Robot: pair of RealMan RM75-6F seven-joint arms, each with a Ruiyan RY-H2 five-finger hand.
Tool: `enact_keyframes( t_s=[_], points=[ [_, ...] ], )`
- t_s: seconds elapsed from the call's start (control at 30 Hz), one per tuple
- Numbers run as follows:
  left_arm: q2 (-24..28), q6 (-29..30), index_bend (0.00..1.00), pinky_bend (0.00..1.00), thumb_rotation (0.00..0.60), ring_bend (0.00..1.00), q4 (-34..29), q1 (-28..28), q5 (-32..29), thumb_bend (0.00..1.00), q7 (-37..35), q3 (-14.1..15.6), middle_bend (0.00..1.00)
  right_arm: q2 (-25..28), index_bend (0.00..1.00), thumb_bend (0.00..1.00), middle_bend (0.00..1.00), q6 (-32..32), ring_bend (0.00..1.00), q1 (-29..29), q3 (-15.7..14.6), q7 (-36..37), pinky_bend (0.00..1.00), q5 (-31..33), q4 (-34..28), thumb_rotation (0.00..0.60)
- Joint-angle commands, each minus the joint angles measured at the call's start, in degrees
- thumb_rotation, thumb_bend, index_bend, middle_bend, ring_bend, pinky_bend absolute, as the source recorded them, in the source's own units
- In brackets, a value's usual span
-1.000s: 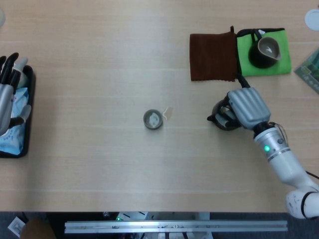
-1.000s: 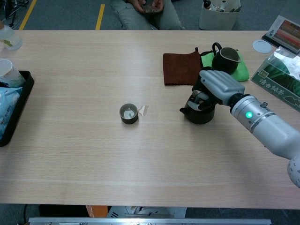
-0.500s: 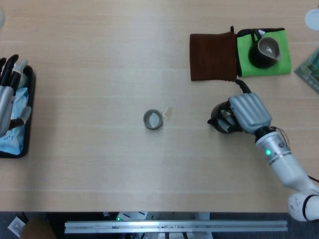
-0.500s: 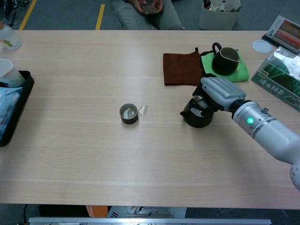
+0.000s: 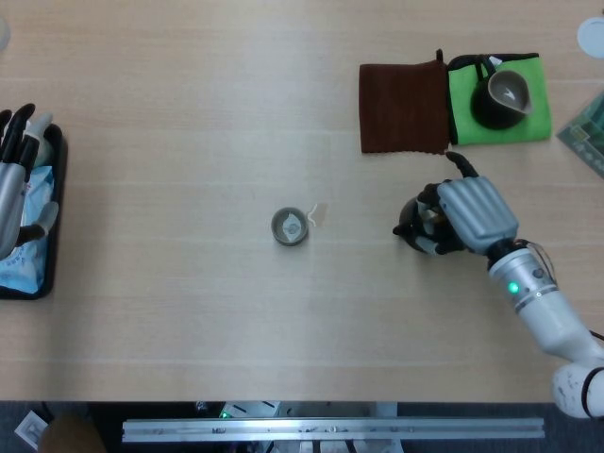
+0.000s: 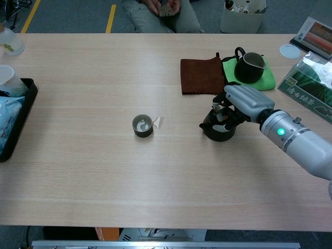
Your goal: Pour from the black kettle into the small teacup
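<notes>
- Right hand (image 5: pixel 472 215) sits curled over the black kettle (image 6: pixel 218 129) at about 3 o'clock on the table (image 5: pixel 189 123); it hides most of the kettle, only the spout side pokes out, and whether the fingers truly grip the handle I cannot tell.
- Left hand (image 5: pixel 14 179) is cut off at the 9 o'clock edge, fingers apart, holding nothing, above the black tray (image 5: pixel 52 217).
- One small teacup (image 5: pixel 290 226) at centre, pale inside; contents unclear.
- One dark pitcher (image 5: pixel 503 96) on the one green cloth (image 5: pixel 467 109), one brown cloth (image 5: pixel 401 106) beside it, all near 1 o'clock.
- Tray holds a blue packet (image 5: pixel 28 255), partly hidden.
</notes>
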Motion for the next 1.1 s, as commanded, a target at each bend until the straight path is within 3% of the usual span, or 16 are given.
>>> enact_keyframes(
  t_s=[0.03,0.3,0.8,1.1],
  points=[
    [0.01,0.00,0.00,0.04,0.600,0.00,0.00,0.00,-0.02,0.30,-0.05,-0.04,0.04,0.39,0.61,0.09,0.51,-0.40,0.45,0.02,0.11,0.09,0.00,0.01,-0.34,0.593],
    [0.13,-0.09,0.00,0.04,0.600,0.00,0.23,0.12,-0.08,0.30,-0.27,0.00,0.04,1.81,0.59,0.00,0.47,-1.18,0.39,0.35,0.66,-0.41,0.00,0.21,-1.88,0.592],
    [0.34,-0.37,0.00,0.04,0.600,0.00,0.81,0.21,0.02,0.30,-0.85,0.02,0.04,2.59,0.59,0.00,0.45,-0.51,0.35,1.15,1.16,-5.53,0.00,2.65,-3.03,0.593],
    [0.52,-0.45,0.00,0.04,0.600,0.00,0.79,0.20,0.10,0.30,-0.85,-0.02,0.04,3.25,0.59,0.00,0.44,0.94,0.34,1.19,0.86,-7.12,0.00,0.92,-3.67,0.593]
  ],
)
